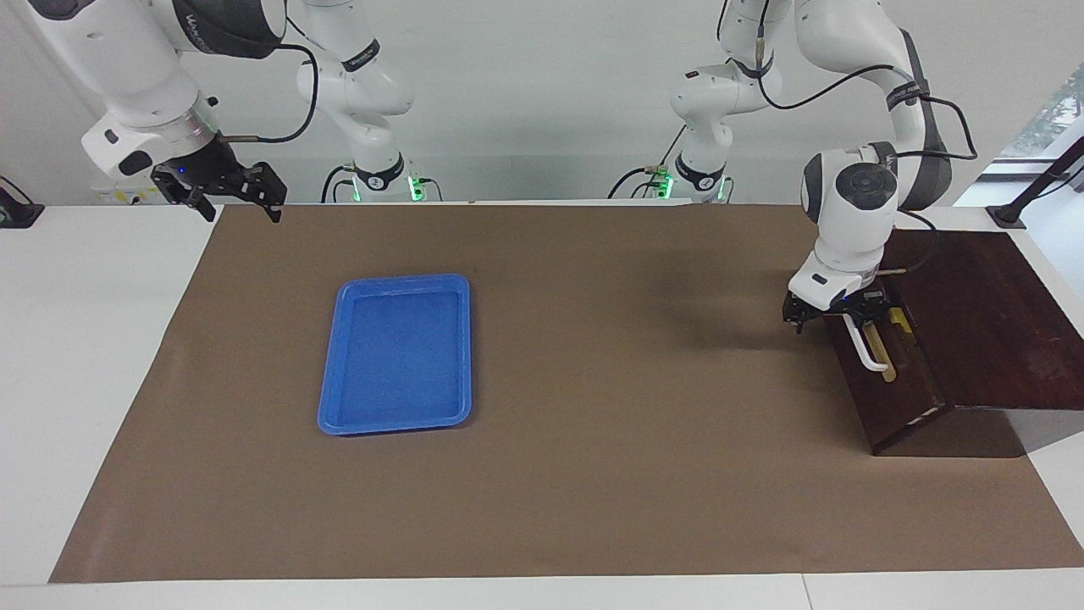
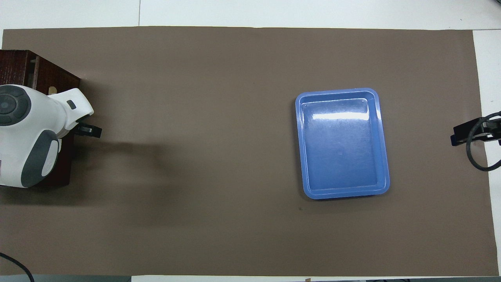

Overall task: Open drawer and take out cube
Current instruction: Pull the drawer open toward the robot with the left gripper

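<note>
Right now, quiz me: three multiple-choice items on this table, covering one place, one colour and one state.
1. The left gripper is
A. over the blue tray
B. at the drawer's handle
C. resting on the bare mat

2. The drawer's handle is
A. white
B. red
C. black

3. The drawer is
A. fully shut
B. lifted out onto the tray
C. pulled slightly open

Key:
1 B: the left gripper sits at the end of the handle that is nearer to the robots, well away from the blue tray.
2 A: the bar is white on a tan strip.
3 C: a narrow gap shows between the front of the drawer and its cabinet.

The right gripper waits over the mat's edge.
</note>
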Controlling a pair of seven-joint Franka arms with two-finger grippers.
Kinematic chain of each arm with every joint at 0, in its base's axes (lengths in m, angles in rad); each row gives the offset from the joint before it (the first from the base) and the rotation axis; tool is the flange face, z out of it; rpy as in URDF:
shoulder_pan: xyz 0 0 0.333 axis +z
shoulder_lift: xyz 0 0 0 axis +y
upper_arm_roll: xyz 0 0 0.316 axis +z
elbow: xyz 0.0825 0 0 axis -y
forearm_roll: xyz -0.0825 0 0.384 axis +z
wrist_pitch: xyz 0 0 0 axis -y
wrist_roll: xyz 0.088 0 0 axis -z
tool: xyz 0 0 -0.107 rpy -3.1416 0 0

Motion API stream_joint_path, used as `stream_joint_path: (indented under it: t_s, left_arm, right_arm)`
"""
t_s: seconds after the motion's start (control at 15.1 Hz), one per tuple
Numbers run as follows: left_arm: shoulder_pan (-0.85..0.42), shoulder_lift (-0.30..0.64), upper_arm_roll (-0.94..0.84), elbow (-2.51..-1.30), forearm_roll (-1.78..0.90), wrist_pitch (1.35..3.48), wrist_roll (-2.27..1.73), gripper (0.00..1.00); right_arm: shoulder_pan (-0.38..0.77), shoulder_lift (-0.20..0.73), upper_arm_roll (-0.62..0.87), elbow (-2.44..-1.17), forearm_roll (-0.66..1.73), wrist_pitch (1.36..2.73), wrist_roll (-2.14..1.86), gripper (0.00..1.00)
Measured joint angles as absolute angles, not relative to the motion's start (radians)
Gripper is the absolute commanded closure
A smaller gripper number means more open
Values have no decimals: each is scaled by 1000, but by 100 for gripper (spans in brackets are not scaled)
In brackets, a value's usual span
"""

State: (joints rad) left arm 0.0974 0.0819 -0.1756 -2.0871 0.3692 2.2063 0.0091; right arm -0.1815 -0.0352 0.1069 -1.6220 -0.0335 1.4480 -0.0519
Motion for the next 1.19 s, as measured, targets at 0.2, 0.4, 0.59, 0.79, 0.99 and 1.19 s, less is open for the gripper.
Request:
stream_joint_path:
  t_s: [0.2,0.4,0.59,0.79,0.99,1.19]
  left_arm:
    - [53,81,-176,-2089,370,2200,9,0]
    - [9,79,-176,-2089,371,2178,9,0]
    - [-31,77,-176,-2089,371,2157,5,0]
    - [-69,77,-177,-2089,371,2141,1,0]
    - [-94,77,-177,-2088,371,2127,-2,0]
    - [-97,77,-177,-2084,371,2109,-2,0]
  right_arm:
    - [-181,-35,107,-1622,-34,1448,-52,0]
    - [-181,-35,107,-1622,-34,1448,-52,0]
    - [-181,-35,107,-1622,-34,1448,-52,0]
    - [-181,-35,107,-1622,-34,1448,-52,0]
    - [-181,-35,107,-1622,-34,1448,-52,0]
    - [-181,-35,107,-1622,-34,1448,-52,0]
